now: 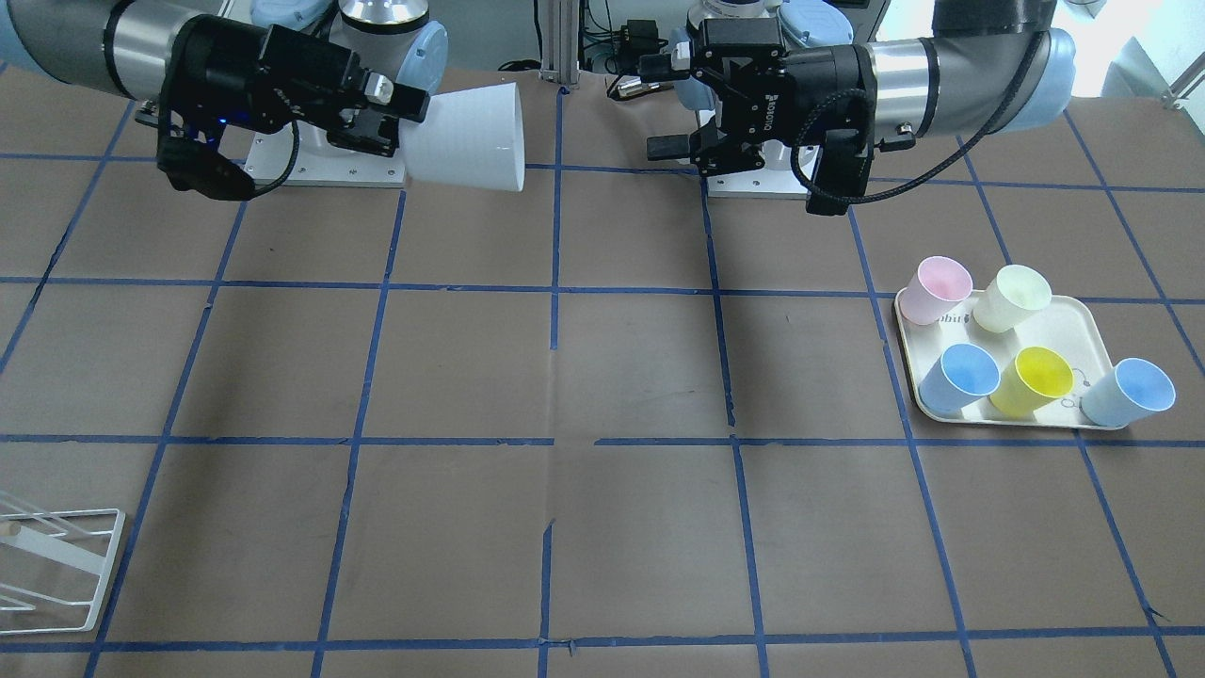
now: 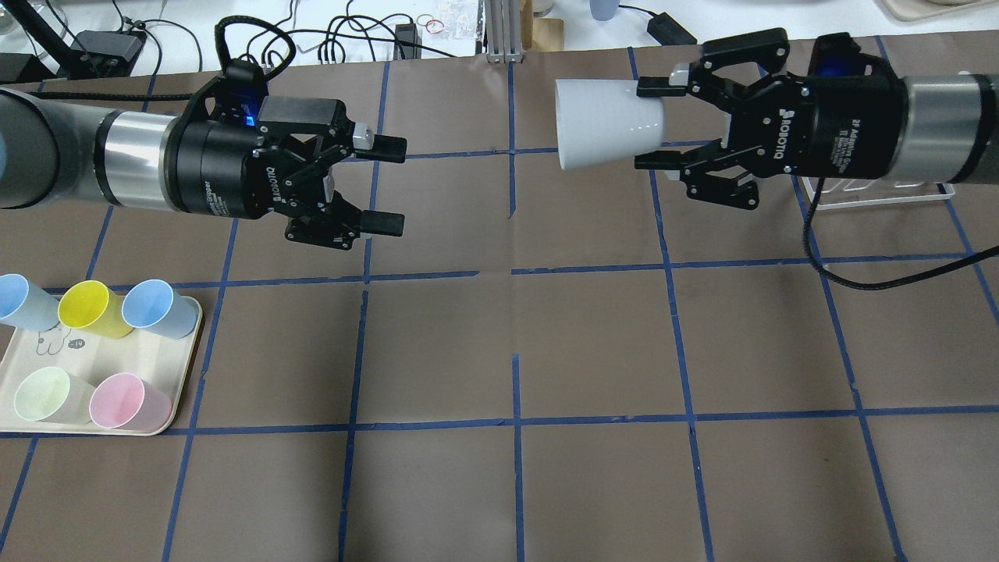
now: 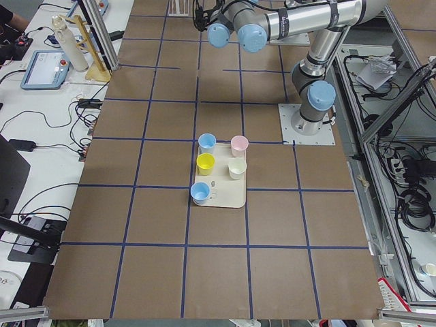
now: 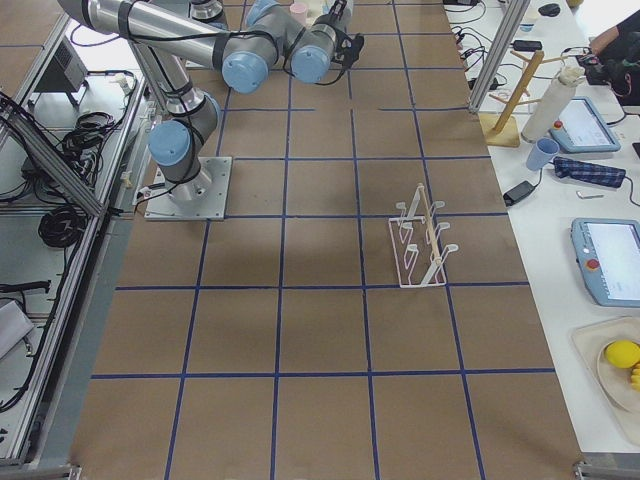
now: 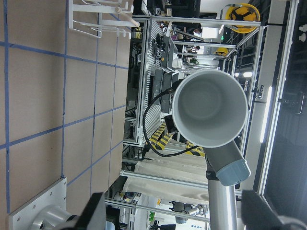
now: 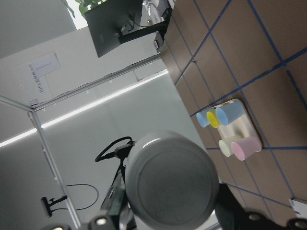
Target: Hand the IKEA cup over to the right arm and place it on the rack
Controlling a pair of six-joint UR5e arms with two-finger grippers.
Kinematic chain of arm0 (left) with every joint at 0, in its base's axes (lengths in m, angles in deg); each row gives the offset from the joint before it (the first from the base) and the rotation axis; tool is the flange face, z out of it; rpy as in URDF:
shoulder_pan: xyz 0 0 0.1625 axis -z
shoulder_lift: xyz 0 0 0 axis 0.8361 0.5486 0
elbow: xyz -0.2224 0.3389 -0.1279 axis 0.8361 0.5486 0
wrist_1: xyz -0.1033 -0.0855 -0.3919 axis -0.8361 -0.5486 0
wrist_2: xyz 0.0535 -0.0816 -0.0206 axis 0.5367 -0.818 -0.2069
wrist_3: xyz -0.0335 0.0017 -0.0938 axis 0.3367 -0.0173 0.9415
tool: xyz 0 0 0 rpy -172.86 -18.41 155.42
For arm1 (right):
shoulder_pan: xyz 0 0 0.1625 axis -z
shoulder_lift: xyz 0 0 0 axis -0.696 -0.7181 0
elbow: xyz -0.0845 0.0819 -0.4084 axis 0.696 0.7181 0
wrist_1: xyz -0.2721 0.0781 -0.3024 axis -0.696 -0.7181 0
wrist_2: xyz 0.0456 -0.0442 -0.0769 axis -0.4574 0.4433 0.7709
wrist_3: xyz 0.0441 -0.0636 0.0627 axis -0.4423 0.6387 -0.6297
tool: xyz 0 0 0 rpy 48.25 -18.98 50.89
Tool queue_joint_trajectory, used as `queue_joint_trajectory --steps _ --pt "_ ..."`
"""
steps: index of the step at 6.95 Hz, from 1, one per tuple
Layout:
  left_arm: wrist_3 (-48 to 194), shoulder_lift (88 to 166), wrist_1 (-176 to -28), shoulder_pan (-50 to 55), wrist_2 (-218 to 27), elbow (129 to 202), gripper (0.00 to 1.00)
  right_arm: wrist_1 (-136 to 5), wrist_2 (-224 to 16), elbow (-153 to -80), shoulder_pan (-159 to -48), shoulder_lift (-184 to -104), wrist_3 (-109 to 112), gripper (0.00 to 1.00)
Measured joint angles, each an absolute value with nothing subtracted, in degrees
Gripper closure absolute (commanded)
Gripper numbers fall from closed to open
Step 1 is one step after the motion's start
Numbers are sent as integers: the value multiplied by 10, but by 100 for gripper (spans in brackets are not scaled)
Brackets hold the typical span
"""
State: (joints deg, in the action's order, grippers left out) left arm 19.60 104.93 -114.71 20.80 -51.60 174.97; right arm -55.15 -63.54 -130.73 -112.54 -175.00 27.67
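White wire rack [image 1: 56, 565] sits at the near corner of the brown table [image 1: 602, 377], on the robot's right side, with nothing hanging on it. Far across the table, both arms hang in the air facing each other. The right gripper [image 2: 649, 125] pinches the narrow base end of the IKEA cup [image 2: 605, 125], a plain pale tumbler held on its side well above the table, its open mouth pointing toward the other arm. The left gripper [image 2: 389, 185] is spread wide and empty, a clear gap away from the cup's rim. A tray [image 2: 183, 390] of five coloured cups rests on the robot's left side, away from the action. From how things lie, the hand-over looks complete and the step in hand is carrying the cup to the rack. To do it well, I judge the right arm should keep a firm squeeze, since smooth tapered plastic gripped near its base could slide out, swing toward the near corner, turn the cup mouth down, lower it squarely onto the rack, and let go only once it is seated. The left arm should keep clear.
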Motion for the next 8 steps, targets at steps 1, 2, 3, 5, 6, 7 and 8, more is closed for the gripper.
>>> queue_joint_trajectory --steps 1,2,3,5,6,7,8 --pt "283 1059 -1051 214 -473 1752 0 -556 -547 -1279 -1110 -1750 279 93" --pt "352 1071 -963 226 -423 1753 0 -570 -461 -1251 -1103 -1749 283 93" --pt "402 1083 -885 243 -361 1752 0 -606 -374 -1233 -1101 -1748 286 93" --pt "485 1109 -734 287 -204 1747 0 -716 -209 -1225 -1100 -1743 298 94" --pt "505 1118 -686 317 -121 1741 0 -752 -155 -1225 -1100 -1742 328 94" --pt "522 1121 -657 351 -42 1729 0 -782 -110 -1225 -1100 -1739 371 94" --pt "538 1122 -648 386 38 1708 0 -822 -65 -1224 -1100 -1728 405 94"
